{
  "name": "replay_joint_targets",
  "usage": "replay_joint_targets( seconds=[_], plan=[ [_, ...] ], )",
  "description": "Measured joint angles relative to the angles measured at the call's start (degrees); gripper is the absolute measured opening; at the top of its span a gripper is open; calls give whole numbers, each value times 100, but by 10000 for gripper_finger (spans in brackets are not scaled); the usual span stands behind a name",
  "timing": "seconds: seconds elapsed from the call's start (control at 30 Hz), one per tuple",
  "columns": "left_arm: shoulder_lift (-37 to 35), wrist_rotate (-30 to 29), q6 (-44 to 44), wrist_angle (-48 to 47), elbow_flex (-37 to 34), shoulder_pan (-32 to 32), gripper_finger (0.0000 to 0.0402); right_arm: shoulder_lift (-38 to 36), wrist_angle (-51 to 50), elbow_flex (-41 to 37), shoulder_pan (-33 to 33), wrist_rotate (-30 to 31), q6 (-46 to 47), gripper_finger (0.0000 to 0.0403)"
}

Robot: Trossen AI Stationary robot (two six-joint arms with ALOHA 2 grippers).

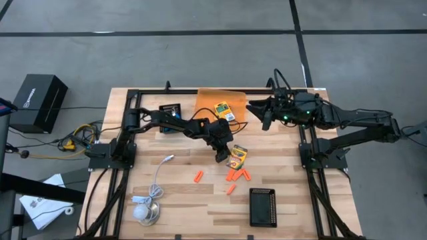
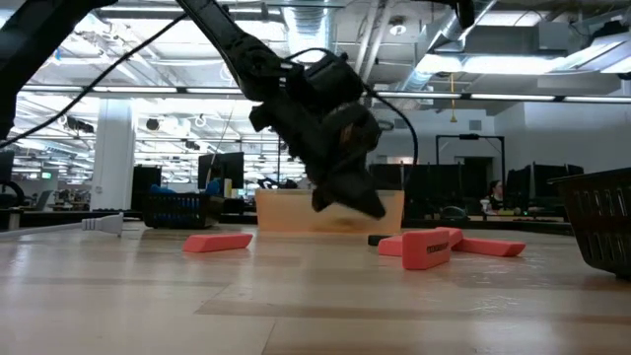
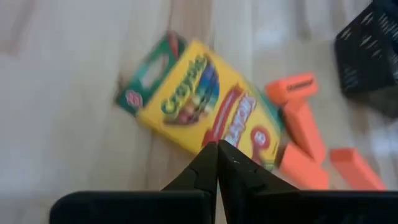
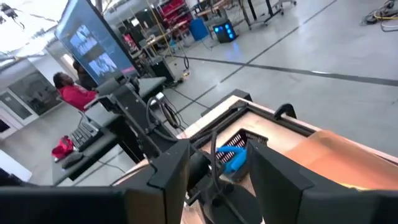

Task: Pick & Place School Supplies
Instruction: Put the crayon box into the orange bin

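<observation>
The wooden table [image 1: 187,200] is a pale slatted top framed by black rails. Its front half has open boards between the white cable with its round puck [image 1: 145,212] at the left front corner and a black rectangular tray [image 1: 263,207] at the right front. Toward the back edge lies a flat orange sheet [image 1: 208,101], with a second black tray [image 1: 171,109] beside it.

The left gripper [image 1: 221,157] sits near the middle of the table, tilted down toward the boards. Its two dark fingers [image 3: 205,165] are pressed together to a point and clasp nothing. Just past the tips lies a crayon box [image 3: 199,102], a flat yellow carton with a green end flap and printed lettering, lying at an angle on the wood. Whether the fingertips touch its edge cannot be told. In the high view this box [image 1: 237,157] is just right of the gripper.

Several orange sticks [image 1: 237,176], short blocky pieces with squared ends, lie scattered just in front of the box, one apart to the left [image 1: 198,177].

A small yellow item [image 1: 222,109] rests on the orange sheet.

The right gripper [image 1: 265,120] hangs over the back right part of the table, beside the sheet, its fingers [image 4: 171,168] parted with nothing between them.
</observation>
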Motion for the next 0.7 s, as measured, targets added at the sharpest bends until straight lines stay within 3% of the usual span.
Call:
replay_joint_targets(
  seconds=[0.7],
  plan=[
    [108, -123, 64, 120, -2, -54, 3, -111, 14, 0, 2, 4, -56, 154]
  ],
)
